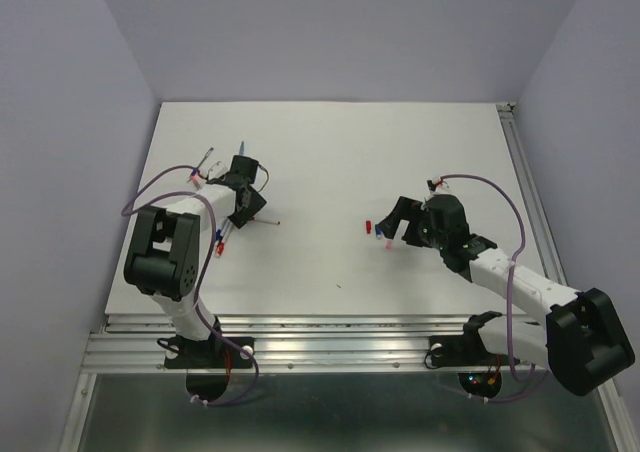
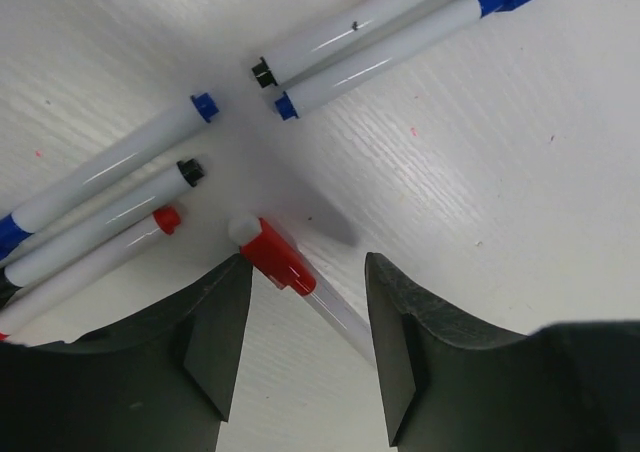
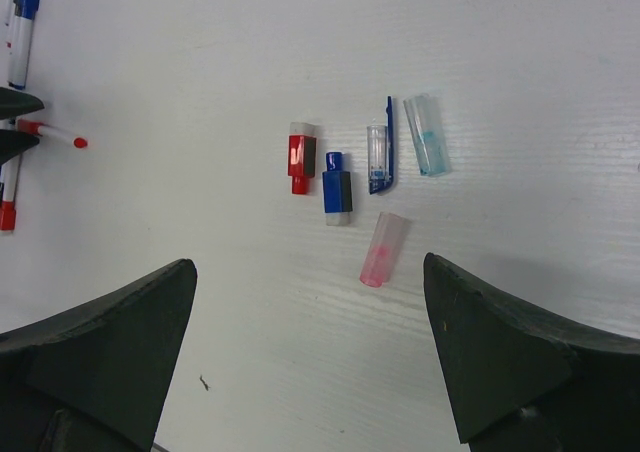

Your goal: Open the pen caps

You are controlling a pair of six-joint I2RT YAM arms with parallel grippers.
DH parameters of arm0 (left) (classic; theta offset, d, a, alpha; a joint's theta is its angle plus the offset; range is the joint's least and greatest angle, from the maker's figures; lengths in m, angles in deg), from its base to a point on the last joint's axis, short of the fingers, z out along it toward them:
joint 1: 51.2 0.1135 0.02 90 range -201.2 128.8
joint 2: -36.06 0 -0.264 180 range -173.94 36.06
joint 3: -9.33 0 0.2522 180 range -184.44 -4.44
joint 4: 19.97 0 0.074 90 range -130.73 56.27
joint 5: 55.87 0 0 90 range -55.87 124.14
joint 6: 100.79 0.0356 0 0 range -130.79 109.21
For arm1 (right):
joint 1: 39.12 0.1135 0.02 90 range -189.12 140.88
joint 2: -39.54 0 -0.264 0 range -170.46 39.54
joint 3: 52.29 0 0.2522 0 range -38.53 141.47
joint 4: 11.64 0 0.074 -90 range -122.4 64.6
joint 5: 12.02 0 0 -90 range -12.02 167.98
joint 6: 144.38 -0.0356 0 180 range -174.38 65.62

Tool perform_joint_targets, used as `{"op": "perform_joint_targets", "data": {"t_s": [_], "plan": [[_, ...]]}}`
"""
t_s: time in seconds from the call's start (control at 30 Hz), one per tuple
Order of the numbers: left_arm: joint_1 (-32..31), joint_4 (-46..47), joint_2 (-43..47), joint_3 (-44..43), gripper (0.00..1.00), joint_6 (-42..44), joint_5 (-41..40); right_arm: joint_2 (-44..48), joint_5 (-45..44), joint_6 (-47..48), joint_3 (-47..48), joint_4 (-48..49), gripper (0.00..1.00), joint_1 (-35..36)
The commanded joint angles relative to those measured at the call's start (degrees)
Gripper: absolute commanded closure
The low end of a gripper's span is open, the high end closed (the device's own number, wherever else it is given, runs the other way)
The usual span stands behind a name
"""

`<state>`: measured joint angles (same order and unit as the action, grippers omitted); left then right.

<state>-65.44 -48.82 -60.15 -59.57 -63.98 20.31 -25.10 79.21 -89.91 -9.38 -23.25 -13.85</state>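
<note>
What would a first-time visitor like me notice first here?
Probably the left gripper, jaws either side of a red-ended pen among other whitish pens at the left of the table. Then five loose pen caps, red, dark blue, pink and pale, clustered mid-table under the wide-open right gripper.

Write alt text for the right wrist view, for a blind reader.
Five loose caps lie on the white table ahead of the open right hand: red cap, dark blue cap, clear cap with blue clip, pale blue cap, pink cap. Pens lie at the left edge.
</note>
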Motion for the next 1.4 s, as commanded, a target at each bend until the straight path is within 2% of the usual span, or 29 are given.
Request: {"op": "perform_joint_targets", "data": {"t_s": [0.0,0.07,0.27,0.63,0.67,0.87,0.9,0.93,1.03,1.17,1.37], "plan": [[-2.1,-3.01,-3.98,-2.17,0.4,2.64,0.9,-0.04,-0.88,0.64,-0.76,2.15,0.0,0.47],[-3.07,-3.36,-4.87,-3.57,0.43,3.44,1.43,-0.22,-0.88,0.64,-0.76,2.15,0.0,0.39],[-7.03,-4.68,-6.71,-5.69,0.43,6.96,2.84,-0.31,-2.55,0.55,-0.84,1.98,0.0,0.47],[-7.91,-6.53,-9.7,-5.51,0.44,8.63,2.22,0.04,-2.38,0.02,-0.85,1.98,0.0,0.47],[-8.0,-6.53,-9.79,-5.51,0.51,8.63,2.14,0.13,-2.46,0.11,-0.93,2.06,0.0,0.47],[-8.0,-8.02,-11.46,-5.95,0.71,8.8,2.22,0.74,-2.99,-0.07,-1.11,1.89,0.0,0.56],[-8.0,-8.02,-11.72,-6.04,0.78,8.98,2.31,0.92,-2.99,-0.07,-1.11,1.89,0.0,0.48],[-8.08,-8.11,-11.9,-6.12,0.79,9.24,2.48,1.01,-2.99,-0.07,-1.11,1.89,0.0,0.47],[-8.0,-8.64,-11.99,-6.56,0.99,9.77,2.14,1.36,-3.08,-0.15,-1.28,1.98,0.0,0.47],[-8.87,-8.11,-10.5,-6.74,1.0,12.31,1.53,1.89,-3.69,-0.07,-1.46,1.89,0.0,0.47],[-14.4,-0.74,0.91,-4.72,1.0,20.66,-0.06,4.96,1.02,1.42,-2.77,5.22,0.0,0.39]]}}
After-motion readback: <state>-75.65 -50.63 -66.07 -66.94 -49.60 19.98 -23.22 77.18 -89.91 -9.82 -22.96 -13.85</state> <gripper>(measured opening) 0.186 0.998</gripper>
